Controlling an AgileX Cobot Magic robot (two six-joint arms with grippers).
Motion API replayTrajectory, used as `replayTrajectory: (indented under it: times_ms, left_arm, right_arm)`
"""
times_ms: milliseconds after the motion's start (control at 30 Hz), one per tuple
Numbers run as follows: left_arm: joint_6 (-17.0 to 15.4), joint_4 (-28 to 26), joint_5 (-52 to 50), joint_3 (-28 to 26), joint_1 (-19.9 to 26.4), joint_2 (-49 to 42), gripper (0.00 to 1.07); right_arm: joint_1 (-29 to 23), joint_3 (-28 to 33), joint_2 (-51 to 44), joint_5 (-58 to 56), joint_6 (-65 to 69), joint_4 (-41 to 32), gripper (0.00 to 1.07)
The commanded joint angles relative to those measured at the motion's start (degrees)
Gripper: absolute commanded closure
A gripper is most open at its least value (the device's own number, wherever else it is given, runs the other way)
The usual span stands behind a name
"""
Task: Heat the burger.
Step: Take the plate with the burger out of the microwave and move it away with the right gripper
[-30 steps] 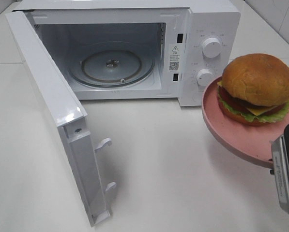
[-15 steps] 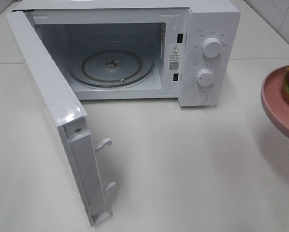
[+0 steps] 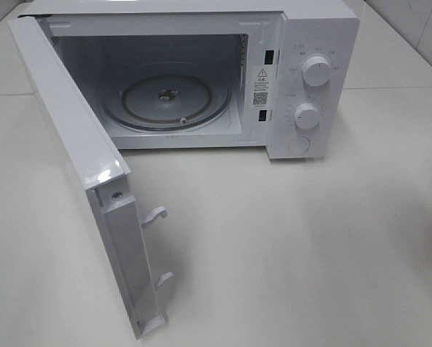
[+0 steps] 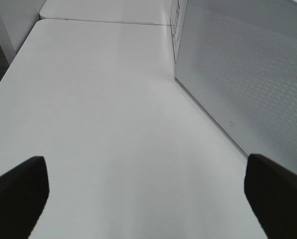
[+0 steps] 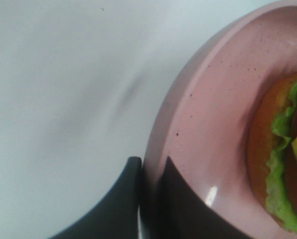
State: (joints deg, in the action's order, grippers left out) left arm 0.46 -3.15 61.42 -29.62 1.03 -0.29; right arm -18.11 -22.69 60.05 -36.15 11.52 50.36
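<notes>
- In your overhead view the white microwave [image 3: 201, 72] fills the upper half of the frame, its door [image 3: 78, 173] swung wide toward the lower left; the door's inner edge with two latch hooks [image 3: 156, 214] points to the lower centre of the frame.
- You can see straight into the cavity; the glass turntable [image 3: 166, 99] lies flat on its floor with nothing on it.
- Two round knobs [image 3: 316, 71] sit one above the other on the control panel at the upper right of the oven; a warning label [image 3: 260, 85] is stuck just left of them.
- The white surface [image 3: 288, 246] in front of the oven carries nothing; neither arm shows in this view.
- Your left claw [image 4: 146, 194] stands released, its two dark fingers [image 4: 19, 191] at the lower corners of the left wrist frame, wide apart over bare surface; the perforated side wall of the microwave [image 4: 247, 69] rises at the upper right of that frame, near but not touching.
- Your right claw [image 5: 148, 196] is clenched on the rim of the pink plate [image 5: 208, 139], at the lower centre of the right wrist frame, one finger on either face of the rim.
- The burger [image 5: 282, 164] sits on that plate at the right edge of the frame; you see only part of it, with bun and green lettuce.
</notes>
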Motion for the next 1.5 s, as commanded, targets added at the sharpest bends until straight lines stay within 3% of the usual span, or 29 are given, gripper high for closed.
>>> replayTrajectory:
  times_ms: [33, 867, 1500]
  left_arm:
    - [-0.46, 0.0, 0.0, -0.06, -0.23, -0.17, 0.06]
    - [-0.46, 0.0, 0.0, -0.06, -0.23, -0.17, 0.06]
    - [-0.46, 0.0, 0.0, -0.06, -0.23, -0.17, 0.06]
  right_arm:
    - [2.12, -1.49, 3.67, -2.92, 9.68, 7.68, 1.04]
    - [14.67, -5.04, 27.33, 2.46, 35.98, 19.71, 1.01]
    - [16.44, -10.14, 39.53, 5.84, 43.66, 21.03, 0.92]
